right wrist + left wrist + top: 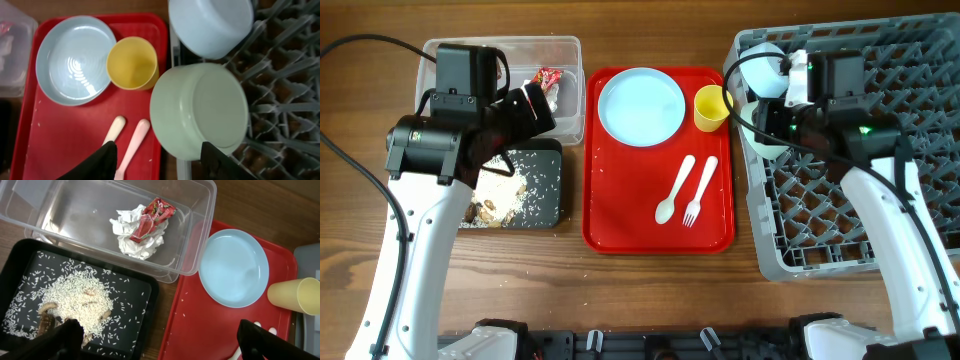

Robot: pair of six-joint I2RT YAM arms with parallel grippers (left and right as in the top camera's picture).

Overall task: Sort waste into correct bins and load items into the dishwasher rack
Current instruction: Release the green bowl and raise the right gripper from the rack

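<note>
Already about half done, the clean-up showed the waste sorted and the loading begun. The grey dishwasher rack [810, 235] spread out beneath the right gripper [159, 150] and held both bowls upside down in one corner. The mint bowl [200, 110] sat directly under the gripper and the pale blue bowl [210, 22] just beyond it. That gripper's jaws stood parted above the mint bowl's edge and appeared to pinch nothing.

The clear tub [75, 220], ahead of the left gripper [159, 325], contained the crumpled napkin [127, 245] with the red wrapper [152, 220] lying on it. The black tray [30, 265], below that gripper's left finger, carried the rice scraps [80, 297]. The left gripper's jaws were spread wide and empty.

Left to load, all on the red tray [630, 215] between the two grippers, were the plate [641, 106], the yellow cup [711, 108] just beside it, and the spoon [675, 190] and fork [700, 190] side by side.

From overhead, the right arm covered most of the mint bowl, and the left arm hid part of the tub and the black tray. Whether a right finger touched the bowl could not be told. The right wrist view cut off the spoon and fork ends. White specks on the red tray and brown bits among the rice were too small to identify.
</note>
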